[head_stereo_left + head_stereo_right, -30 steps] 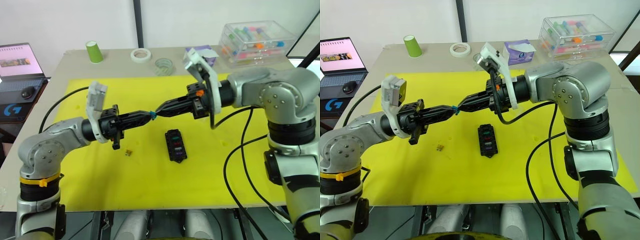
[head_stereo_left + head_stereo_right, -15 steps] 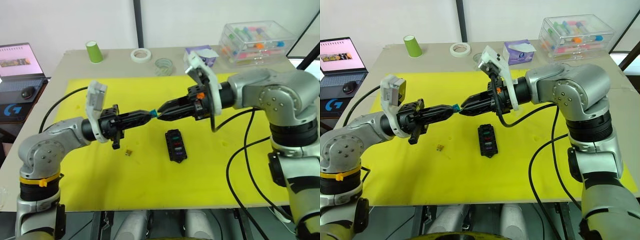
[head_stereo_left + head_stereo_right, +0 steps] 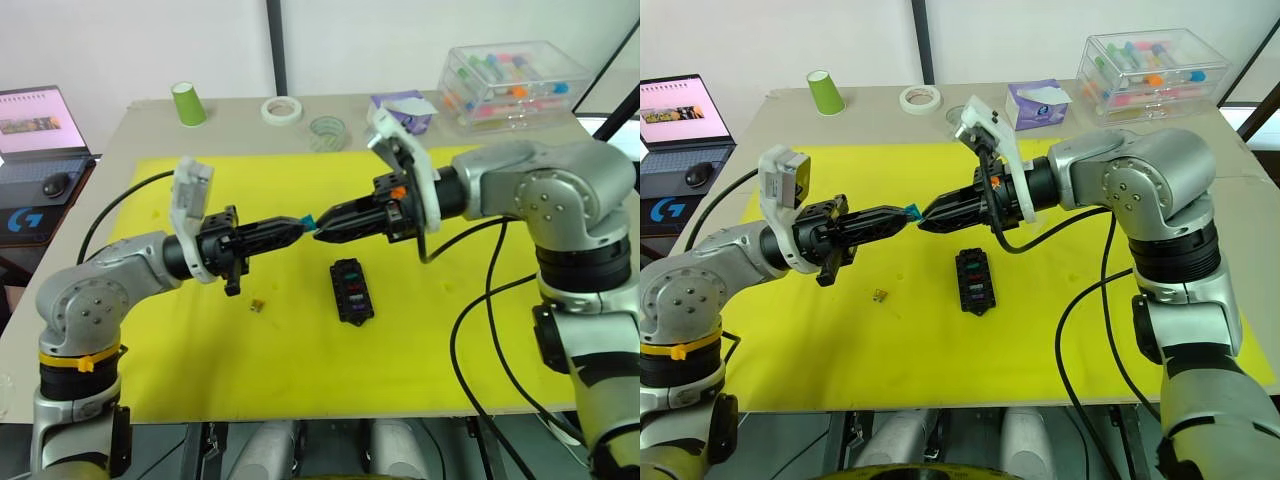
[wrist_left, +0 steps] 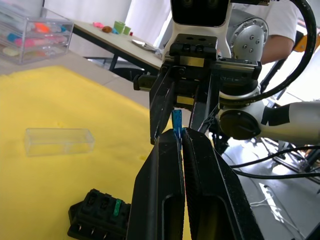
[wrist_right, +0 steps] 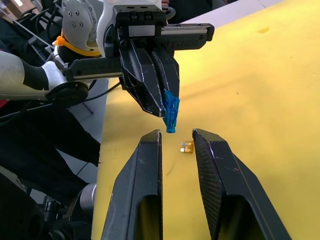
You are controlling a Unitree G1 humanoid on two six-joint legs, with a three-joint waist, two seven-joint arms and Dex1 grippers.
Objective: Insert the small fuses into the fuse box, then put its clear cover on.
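From the head camera I see my left gripper [image 3: 300,224] pinching a teal blade fuse [image 3: 309,222] in the air above the yellow mat [image 3: 200,340]. My right gripper [image 3: 322,232] faces it tip to tip, fingers spread. The black fuse box [image 3: 352,290] lies on the mat below them, a few coloured fuses already seated. An amber fuse [image 3: 258,304] lies loose on the mat to its left.

My left wrist camera adds the clear cover [image 4: 59,141], lying flat on the mat beyond the fuse box [image 4: 100,215].

My right wrist camera shows the fuse [image 5: 170,111] as translucent blue-teal, just beyond my parted fingers [image 5: 145,175], with the amber fuse [image 5: 187,147] beneath.
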